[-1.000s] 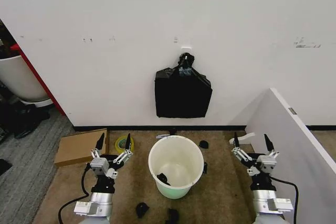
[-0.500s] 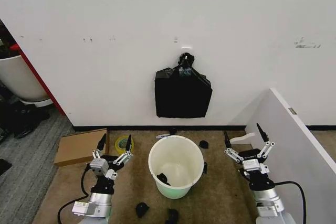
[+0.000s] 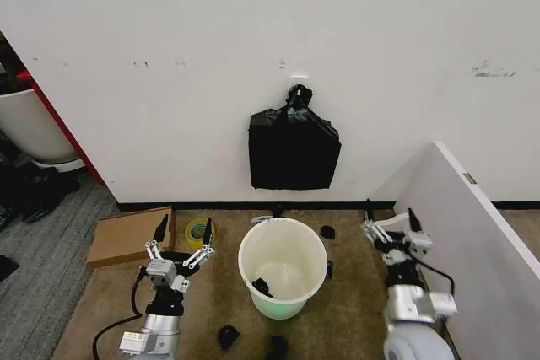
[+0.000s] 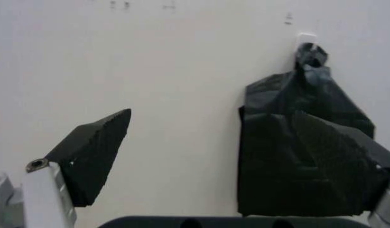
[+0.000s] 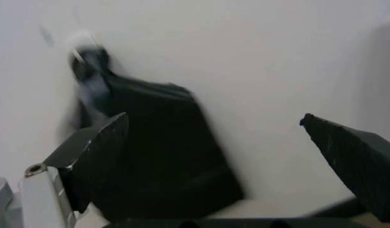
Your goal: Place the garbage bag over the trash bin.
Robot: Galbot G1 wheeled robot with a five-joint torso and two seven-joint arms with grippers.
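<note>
A: Where is the bin point(image 3: 283, 265) seen?
B: On the floor, between the left end effector point(image 3: 183, 233) and the right end effector point(image 3: 388, 218), both spread open, nothing held.
A: The bag?
B: A black bundle point(image 3: 294, 150) is hung on the wall beyond both.

Office-type room corner, looks like a test setup. Scuffed white wall point(image 3: 253, 31) with black baseboard point(image 3: 202, 206), brown carpet point(image 3: 354, 309), white partition panel point(image 3: 472, 233), flattened cardboard point(image 3: 126, 236) and tape roll point(image 3: 199, 231) on floor.
</note>
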